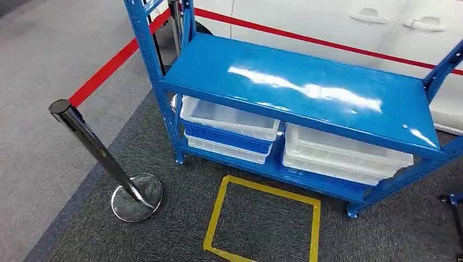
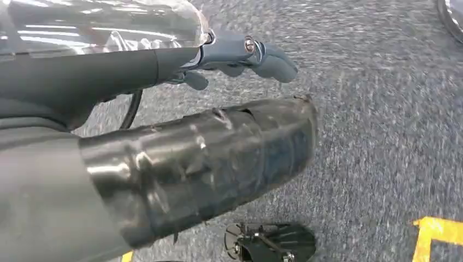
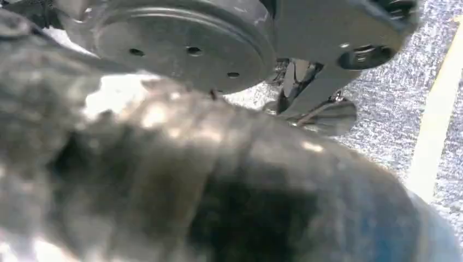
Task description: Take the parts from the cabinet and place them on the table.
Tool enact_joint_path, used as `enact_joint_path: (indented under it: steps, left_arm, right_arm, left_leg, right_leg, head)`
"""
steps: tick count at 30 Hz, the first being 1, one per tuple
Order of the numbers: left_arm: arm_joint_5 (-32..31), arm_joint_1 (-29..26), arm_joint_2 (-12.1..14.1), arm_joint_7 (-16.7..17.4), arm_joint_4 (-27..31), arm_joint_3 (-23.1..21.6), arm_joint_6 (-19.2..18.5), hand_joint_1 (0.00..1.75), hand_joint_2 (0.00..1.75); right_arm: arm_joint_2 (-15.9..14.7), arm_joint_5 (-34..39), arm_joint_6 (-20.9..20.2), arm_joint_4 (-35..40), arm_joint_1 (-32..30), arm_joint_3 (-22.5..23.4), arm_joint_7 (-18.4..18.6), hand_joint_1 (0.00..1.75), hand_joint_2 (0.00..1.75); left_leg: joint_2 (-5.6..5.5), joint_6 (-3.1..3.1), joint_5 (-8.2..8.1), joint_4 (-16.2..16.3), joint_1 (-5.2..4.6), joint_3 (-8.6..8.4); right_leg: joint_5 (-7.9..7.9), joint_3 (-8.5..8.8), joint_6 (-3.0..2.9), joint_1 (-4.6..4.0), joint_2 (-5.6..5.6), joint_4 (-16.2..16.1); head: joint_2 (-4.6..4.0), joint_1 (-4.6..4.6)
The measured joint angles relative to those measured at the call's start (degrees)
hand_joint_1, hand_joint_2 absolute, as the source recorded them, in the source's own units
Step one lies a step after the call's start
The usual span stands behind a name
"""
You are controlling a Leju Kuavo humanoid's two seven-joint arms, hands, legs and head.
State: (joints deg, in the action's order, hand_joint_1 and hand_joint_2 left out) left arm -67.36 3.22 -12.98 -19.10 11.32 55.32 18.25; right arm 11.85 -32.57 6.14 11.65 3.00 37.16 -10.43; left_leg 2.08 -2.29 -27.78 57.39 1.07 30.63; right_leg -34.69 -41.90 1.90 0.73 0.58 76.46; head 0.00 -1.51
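Approach stage, no part yet taken. The left hand (image 2: 240,54) hung over the carpet (image 2: 382,136), its fingers (image 2: 273,60) stretched out and standing apart from the taped thumb (image 2: 218,158), with bare carpet between them: spread and holding nothing. The right hand (image 3: 207,185) appeared as a blurred dark mass pressed close to its camera, so whether it was spread or closed could not be told.

The cabinet (image 1: 306,87) stood ahead of both hands and well apart from them, too far for a reach, which probably explains why the arms hung idle. Its top shelf was bare and glossy. The bins (image 1: 344,150) sat stacked on the lower shelf, farther from the hands than the shelf's front edge, with a blue bin (image 1: 226,139) sandwiched in the stack on the left hand's side. They are the likely store of the parts, though their contents could not be made out.

The yellow square (image 1: 262,221), taped to the carpet between the hands and the cabinet, probably marked the standing place for picking. One corner lay near the left hand. A post (image 1: 98,155) carrying a red belt (image 1: 117,60) stood beyond the left hand, fencing off the area.
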Motion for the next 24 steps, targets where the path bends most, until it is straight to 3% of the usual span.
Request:
enact_joint_path:
  steps: [1,3,4,5,6,9,10,11,12,14,15,16,17,19,20,21,24]
  left_arm:
    - [-0.02,0.04,0.00,-0.07,0.00,0.00,0.00,0.00,0.00]
    - [-0.13,0.16,-0.04,-0.17,0.00,0.00,-0.02,0.00,0.00]
    - [-0.20,0.18,-0.15,-0.22,0.00,0.00,-0.02,0.00,0.00]
    - [-0.22,0.16,-0.17,-0.24,0.00,0.00,-0.02,0.00,0.00]
    - [-0.35,0.16,-0.26,-0.28,0.00,-0.02,-0.02,0.00,0.00]
    - [-0.44,0.37,-0.35,-0.33,0.00,-0.02,-0.02,0.00,0.00]
    - [-0.48,0.38,-0.35,-0.35,0.00,-0.04,-0.02,0.00,0.00]
    - [-0.52,0.41,-0.35,-0.41,0.00,-0.04,-0.02,0.00,0.00]
    - [-0.52,0.38,-0.37,-0.46,0.00,-0.04,-0.02,0.00,0.00]
    - [-0.53,0.13,-0.35,-0.46,0.00,-0.04,-0.02,0.00,0.00]
    - [-0.57,0.04,-0.35,-0.46,0.00,-0.04,-0.02,0.00,0.00]
    - [-0.59,0.02,-0.35,-0.46,0.00,-0.04,-0.02,0.00,0.00]
    - [-0.66,0.02,-0.35,-0.46,0.00,-0.04,-0.02,0.00,0.00]
    - [-1.01,0.16,-0.35,-0.46,0.00,-0.04,-0.09,0.00,0.00]
    - [-1.03,0.17,-0.35,-0.46,0.00,-0.04,-0.15,0.00,0.00]
    - [-1.03,0.21,-0.35,-0.46,0.00,-0.07,-0.22,0.00,1.75]
    - [-1.05,0.40,-0.35,-0.48,0.00,-0.09,-0.42,0.00,1.75]
  right_arm:
    - [0.00,0.00,0.00,0.00,-0.06,0.00,0.00,0.00,0.00]
    - [-0.07,0.09,0.00,0.00,-0.21,0.02,0.00,0.00,0.00]
    - [-0.15,0.09,0.02,0.00,-0.19,0.02,0.00,0.00,0.00]
    - [-0.18,0.09,0.00,0.00,-0.07,0.02,-0.07,0.00,0.00]
    - [-0.20,0.11,0.02,0.00,0.05,0.04,-0.09,0.00,0.00]
    - [-0.20,0.11,-0.02,0.00,-0.10,0.04,-0.11,0.00,0.00]
    - [-0.20,0.11,-0.04,0.00,-0.08,0.04,-0.07,0.00,0.00]
    - [-0.17,0.15,-0.07,0.00,-0.12,0.06,-0.07,0.00,0.00]
    - [-0.20,0.15,-0.07,0.00,-0.04,0.07,-0.04,0.00,0.00]
    - [-0.20,0.17,-0.18,0.00,0.10,0.09,-0.02,0.00,0.00]
    - [-0.20,0.17,-0.20,0.00,0.09,0.09,0.24,0.00,0.00]
    - [-0.20,0.17,-0.22,0.00,0.03,0.09,0.59,0.00,0.00]
    - [-0.20,0.17,-0.24,0.00,-0.07,0.11,1.01,0.00,0.00]
    - [-0.17,0.07,-0.33,-0.02,-0.06,0.11,1.73,0.00,0.00]
    - [-0.17,-0.15,-0.33,-0.02,-0.06,0.11,1.86,0.00,0.00]
    - [-0.17,-0.35,-0.33,-0.02,0.01,0.11,2.06,0.00,0.00]
    - [-0.15,-0.46,-0.26,-0.02,-0.06,0.11,2.38,0.00,0.00]
  left_leg:
    - [0.76,0.02,-0.08,0.02,0.00,-0.03]
    - [2.00,0.22,-0.32,0.08,0.01,-0.30]
    - [2.57,0.46,-0.49,0.12,0.00,-0.55]
    - [3.06,0.76,-0.68,0.13,-0.17,-0.79]
    - [3.60,1.23,-0.96,0.32,-0.56,-0.84]
    - [5.16,1.94,-0.99,-0.04,-0.61,-1.45]
    - [4.97,2.45,-1.34,0.14,-0.48,-1.31]
    - [2.02,2.69,-2.68,1.50,-0.26,-1.02]
    - [-0.13,2.76,-5.01,4.90,-0.20,0.46]
    - [-1.50,2.92,-9.46,14.31,-0.18,4.92]
    - [-1.57,2.93,-10.26,17.66,-0.19,6.62]
    - [-1.57,2.84,-9.58,18.41,-0.19,7.16]
    - [-1.58,2.70,-7.47,16.32,-0.19,6.45]
    - [-1.76,2.21,-1.37,6.11,-0.19,2.19]
    - [-2.25,1.83,-0.13,1.96,-0.22,0.65]
    - [-2.51,1.77,-0.70,0.72,-0.47,0.20]
    - [-2.49,1.28,-0.44,0.91,-0.65,0.33]
  right_leg:
    - [0.98,0.35,0.08,0.08,-0.13,-0.46]
    - [5.43,4.75,-0.02,0.13,-0.88,-8.29]
    - [7.58,7.71,-0.28,0.01,-2.23,-13.51]
    - [7.32,9.55,-0.77,-0.43,-5.81,-17.39]
    - [7.56,9.54,-1.33,-0.86,-5.82,-17.56]
    - [7.61,9.07,-1.99,-1.07,-3.77,-17.45]
    - [8.01,9.49,-2.55,-0.42,-3.03,-18.00]
    - [8.17,9.48,-2.87,-0.31,-2.46,-18.16]
    - [8.24,9.32,-3.26,-0.24,-1.95,-18.15]
    - [8.32,9.06,-3.55,-0.35,-0.60,-18.10]
    - [8.31,8.97,-3.58,-0.40,-0.04,-17.99]
    - [8.27,8.98,-3.63,-0.45,0.57,-17.84]
    - [8.21,9.06,-3.67,-0.47,1.07,-17.75]
    - [7.99,9.37,-3.39,-0.49,1.84,-17.54]
    - [7.86,9.40,-3.18,-0.47,1.98,-17.47]
    - [7.65,9.23,-2.84,-0.92,2.07,-17.06]
    - [8.06,9.06,-1.91,-0.56,2.19,-17.51]
  head:
    - [0.00,0.00]
    - [0.00,-0.02]
    - [0.00,0.00]
    - [0.00,-0.02]
    - [0.00,0.09]
    - [0.00,0.02]
    - [0.00,0.04]
    - [0.00,0.07]
    - [0.00,0.11]
    - [0.00,0.09]
    - [0.00,0.11]
    - [0.00,0.11]
    - [0.00,0.11]
    - [0.00,0.11]
    - [0.00,0.09]
    - [0.00,0.09]
    - [0.00,0.04]
